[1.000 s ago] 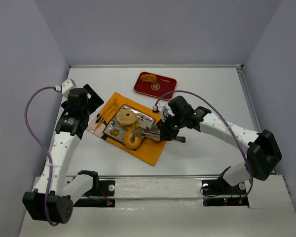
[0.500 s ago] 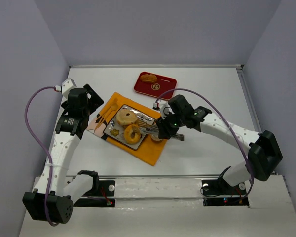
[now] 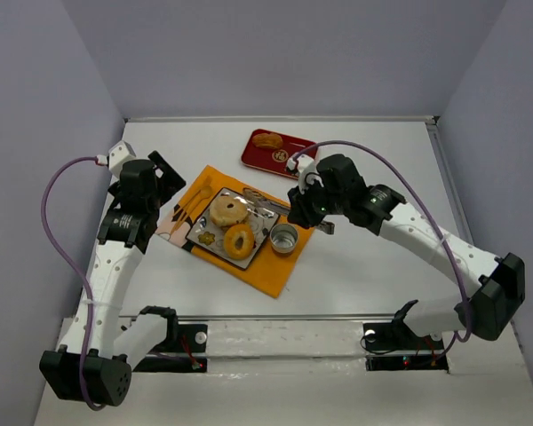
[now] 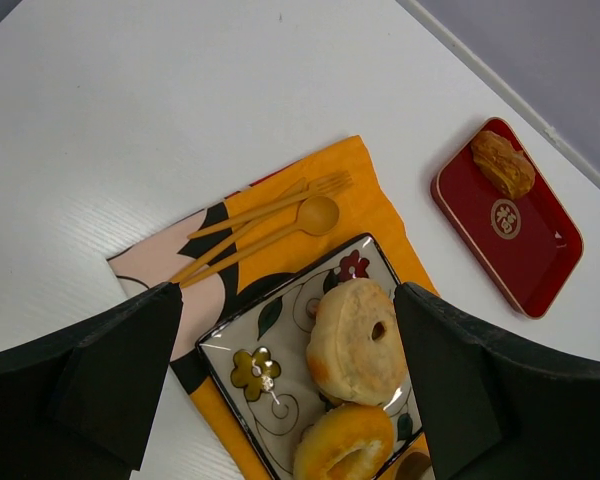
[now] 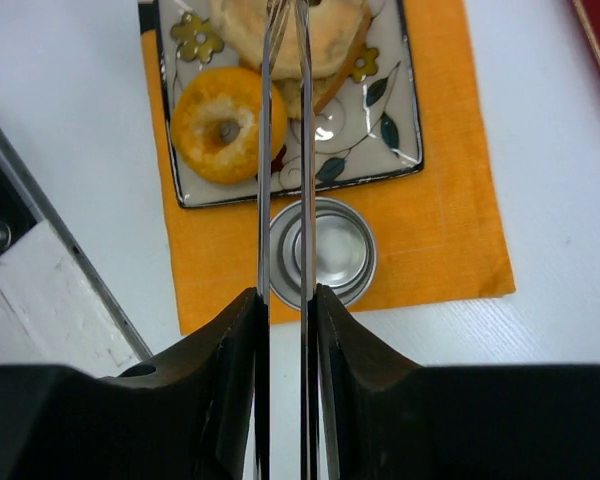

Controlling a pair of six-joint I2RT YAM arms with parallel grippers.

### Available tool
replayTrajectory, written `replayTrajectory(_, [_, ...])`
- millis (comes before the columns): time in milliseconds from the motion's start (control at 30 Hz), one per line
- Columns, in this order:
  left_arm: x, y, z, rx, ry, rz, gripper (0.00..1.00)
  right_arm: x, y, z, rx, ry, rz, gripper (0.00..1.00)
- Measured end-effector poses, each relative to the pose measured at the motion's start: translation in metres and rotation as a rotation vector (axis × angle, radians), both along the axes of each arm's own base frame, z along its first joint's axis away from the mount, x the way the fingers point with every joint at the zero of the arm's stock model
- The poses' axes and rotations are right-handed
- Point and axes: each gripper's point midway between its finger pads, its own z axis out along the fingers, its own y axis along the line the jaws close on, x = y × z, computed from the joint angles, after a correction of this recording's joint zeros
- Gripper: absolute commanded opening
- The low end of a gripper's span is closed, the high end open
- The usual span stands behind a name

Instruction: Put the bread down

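A ring-shaped bread [image 3: 239, 240] lies on the flowered plate [image 3: 200, 238] beside a round bun [image 3: 226, 212]. My right gripper [image 3: 313, 211] is shut on metal tongs [image 5: 264, 150]. The tongs' two arms run close together out over the plate [image 5: 380, 130], with nothing between them. Their tips are above the bun [image 5: 320, 30], and the ring bread [image 5: 228, 124] lies free to their left. My left gripper [image 4: 290, 390] is open and empty. It hovers to the left of the plate [image 4: 260, 350], tilted toward the bun [image 4: 358, 340] and ring bread [image 4: 345, 450].
The plate rests on an orange mat [image 3: 275, 271] with a wooden fork and spoon [image 4: 270, 225] at its far side. A small metal cup [image 3: 284, 238] stands on the mat beside the plate. A red tray [image 3: 258, 158] at the back holds a bread piece [image 3: 266, 140].
The tongs set the ring bread down on the plate and let go. My right gripper then rose and moved toward the back with the tongs. The left arm barely moved.
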Motion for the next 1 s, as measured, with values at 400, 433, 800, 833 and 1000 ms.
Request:
replayTrajectory(400, [0.0, 0.001, -0.001, 0.003, -0.004, 0.007, 0.99, 0.132, -0.179, 0.008, 0.062, -0.113, -0.92, 0.22])
replayTrajectory(433, [0.0, 0.001, -0.001, 0.003, -0.004, 0.007, 0.99, 0.136, -0.195, -0.004, 0.061, -0.099, -0.982, 0.23])
replayTrajectory(800, [0.001, -0.001, -0.004, -0.003, -0.005, -0.005, 0.99, 0.113, -0.262, -0.168, -0.141, 0.19, -1.27, 0.88])
replayTrajectory(833, [0.001, -0.001, -0.004, -0.003, -0.005, -0.005, 0.99, 0.114, -0.261, -0.166, -0.133, 0.189, -1.27, 0.98])
replayTrajectory(1000, [0.001, -0.001, -0.004, -0.003, -0.005, -0.005, 0.99, 0.123, -0.26, -0.133, -0.068, 0.152, -1.297, 1.0])
